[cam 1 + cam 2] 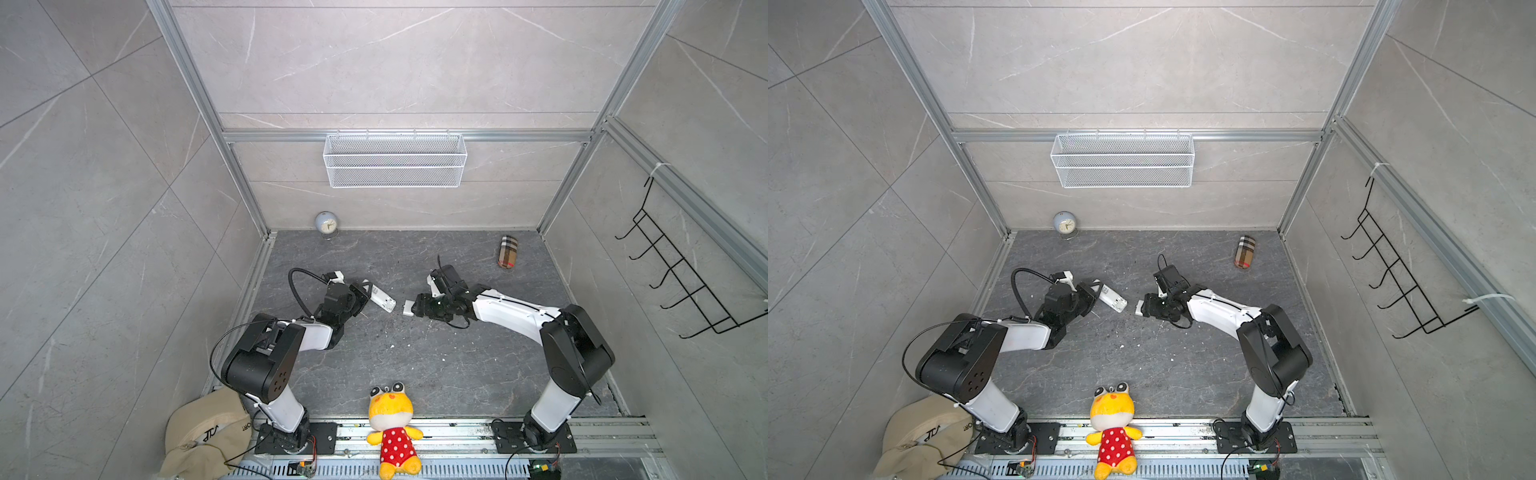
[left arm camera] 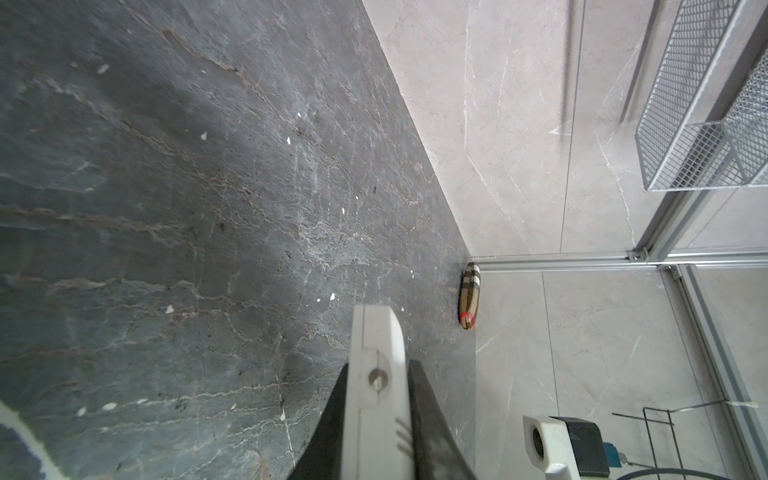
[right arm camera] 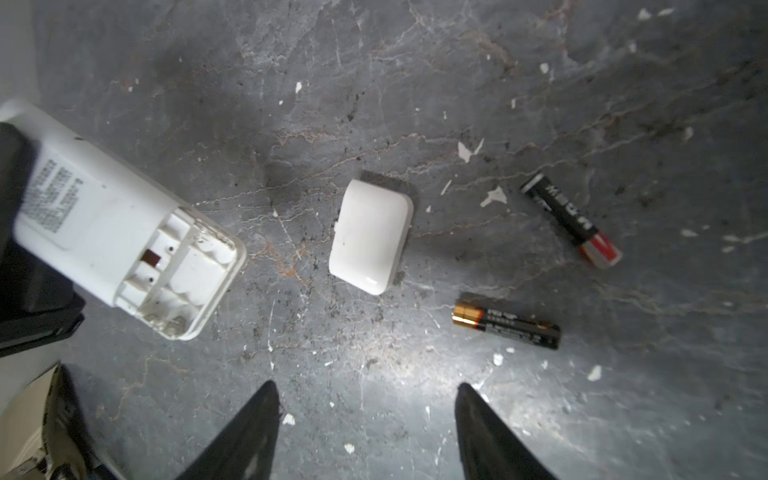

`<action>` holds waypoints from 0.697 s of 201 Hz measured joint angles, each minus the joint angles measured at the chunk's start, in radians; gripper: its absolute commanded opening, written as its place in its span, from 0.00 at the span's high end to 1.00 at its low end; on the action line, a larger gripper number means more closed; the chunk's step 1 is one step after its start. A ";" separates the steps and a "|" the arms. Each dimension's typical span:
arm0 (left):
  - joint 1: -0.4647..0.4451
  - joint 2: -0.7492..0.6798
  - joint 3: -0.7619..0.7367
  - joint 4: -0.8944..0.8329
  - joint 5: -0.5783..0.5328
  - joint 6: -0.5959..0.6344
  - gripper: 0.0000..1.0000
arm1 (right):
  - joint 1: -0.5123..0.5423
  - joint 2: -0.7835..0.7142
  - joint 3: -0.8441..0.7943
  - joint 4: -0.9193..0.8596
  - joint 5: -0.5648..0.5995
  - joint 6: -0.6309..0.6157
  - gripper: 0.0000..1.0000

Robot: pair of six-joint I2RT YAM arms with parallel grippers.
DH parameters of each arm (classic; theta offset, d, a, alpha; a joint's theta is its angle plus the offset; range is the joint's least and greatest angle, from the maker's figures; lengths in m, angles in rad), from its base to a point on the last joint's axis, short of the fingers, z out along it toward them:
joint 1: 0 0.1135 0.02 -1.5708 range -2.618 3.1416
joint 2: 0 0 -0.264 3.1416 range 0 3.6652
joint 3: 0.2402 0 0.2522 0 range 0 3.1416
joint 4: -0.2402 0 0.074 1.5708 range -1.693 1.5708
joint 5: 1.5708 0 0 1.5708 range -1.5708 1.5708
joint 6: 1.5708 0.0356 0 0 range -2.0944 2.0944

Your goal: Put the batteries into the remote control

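Note:
My left gripper (image 1: 360,292) (image 2: 379,370) is shut on the white remote control (image 1: 381,298) (image 1: 1112,297) (image 2: 376,399), which it holds by one end just above the dark floor. The remote (image 3: 104,224) lies back side up, its battery compartment (image 3: 183,266) uncovered and empty. The small white cover (image 3: 371,237) (image 1: 407,309) lies loose on the floor next to it. Two dark batteries (image 3: 571,220) (image 3: 507,326) lie beyond the cover, apart from each other. My right gripper (image 3: 365,392) (image 1: 417,308) hovers open over the floor near the cover, nothing between its fingers. The batteries do not show in the top views.
A small round clock (image 1: 326,224) stands at the back left and a plaid case (image 1: 508,252) (image 2: 470,295) lies at the back right. A plush toy (image 1: 392,428) and a beige cap (image 1: 203,432) sit at the front. A wire basket (image 1: 395,160) hangs on the back wall.

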 measured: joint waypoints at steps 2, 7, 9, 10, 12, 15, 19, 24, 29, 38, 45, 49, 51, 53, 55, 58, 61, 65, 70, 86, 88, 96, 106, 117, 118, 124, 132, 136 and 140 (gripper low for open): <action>0.000 0.000 -0.002 0.007 0.002 -0.003 0.98 | -0.001 -0.003 -0.003 0.006 -0.007 0.004 0.29; 0.000 0.000 -0.006 0.024 0.005 -0.010 0.98 | -0.001 -0.013 -0.014 0.031 -0.029 0.011 0.28; 0.000 0.000 -0.008 0.028 0.006 -0.013 0.98 | -0.001 -0.015 -0.019 0.042 -0.039 0.020 0.28; 0.000 0.000 -0.010 0.035 0.008 -0.017 0.98 | -0.001 -0.016 -0.021 0.046 -0.043 0.021 0.27; 0.000 0.000 -0.011 0.040 0.008 -0.019 0.98 | -0.001 -0.019 -0.025 0.059 -0.052 0.023 0.27; 0.000 0.001 -0.014 0.052 0.010 -0.026 0.98 | -0.001 -0.021 -0.031 0.080 -0.068 0.037 0.26; 0.000 0.002 -0.018 0.072 0.011 -0.037 0.98 | -0.001 -0.024 -0.039 0.110 -0.090 0.048 0.25; 0.000 0.006 -0.020 0.093 0.013 -0.050 0.98 | -0.001 -0.024 -0.047 0.145 -0.113 0.072 0.24; 0.000 0.014 -0.021 0.124 0.016 -0.068 0.98 | 0.000 -0.024 -0.058 0.191 -0.137 0.100 0.23; 0.000 0.035 -0.021 0.194 0.019 -0.103 0.98 | 0.000 -0.024 -0.077 0.269 -0.171 0.143 0.22; 0.000 0.055 -0.021 0.240 0.019 -0.130 0.98 | 0.001 -0.024 -0.091 0.332 -0.195 0.184 0.21; 0.000 0.068 -0.021 0.265 0.019 -0.147 0.97 | 0.001 -0.023 -0.100 0.373 -0.208 0.216 0.20; 0.000 0.075 -0.021 0.283 0.019 -0.155 0.97 | 0.001 -0.023 -0.103 0.387 -0.211 0.222 0.20; -0.001 0.083 -0.021 0.295 0.019 -0.162 0.97 | 0.001 -0.023 -0.106 0.406 -0.217 0.233 0.20; -0.002 0.088 -0.021 0.305 0.018 -0.169 0.97 | 0.001 -0.021 -0.110 0.427 -0.222 0.251 0.20; -0.003 0.100 -0.021 0.329 0.017 -0.182 0.97 | 0.001 -0.020 -0.115 0.453 -0.229 0.267 0.20; -0.004 0.111 -0.021 0.346 0.016 -0.195 0.97 | 0.001 -0.018 -0.119 0.480 -0.235 0.285 0.20; -0.005 0.124 -0.021 0.369 0.015 -0.210 0.97 | 0.001 -0.016 -0.124 0.510 -0.239 0.305 0.20; -0.006 0.137 -0.021 0.387 0.014 -0.226 0.97 | 0.001 -0.011 -0.128 0.549 -0.246 0.334 0.20; -0.011 0.164 -0.021 0.431 0.004 -0.266 0.97 | 0.001 0.010 -0.129 0.643 -0.256 0.403 0.20; -0.012 0.165 -0.021 0.434 0.003 -0.268 0.97 | 0.001 0.013 -0.129 0.653 -0.257 0.409 0.20; -0.016 0.168 -0.021 0.445 -0.002 -0.281 0.97 | 0.001 0.022 -0.129 0.682 -0.260 0.434 0.21; -0.024 0.168 -0.021 0.463 -0.010 -0.293 0.97 | 0.002 0.031 -0.127 0.702 -0.259 0.459 0.24; -0.035 0.168 -0.021 0.482 -0.023 -0.302 0.97 | 0.005 0.040 -0.125 0.717 -0.256 0.480 0.27; -0.035 0.168 -0.021 0.483 -0.024 -0.303 0.97 | 0.005 0.041 -0.124 0.719 -0.255 0.486 0.27; -0.042 0.168 -0.021 0.489 -0.030 -0.308 0.97 | 0.008 0.046 -0.121 0.725 -0.253 0.494 0.30; -0.049 0.168 -0.021 0.494 -0.039 -0.316 0.97 | 0.011 0.053 -0.120 0.736 -0.245 0.511 0.32; -0.053 0.168 -0.021 0.498 -0.047 -0.320 0.97 | 0.013 0.055 -0.119 0.739 -0.244 0.515 0.33; -0.057 0.168 -0.021 0.499 -0.053 -0.325 0.97 | 0.014 0.058 -0.118 0.743 -0.240 0.524 0.34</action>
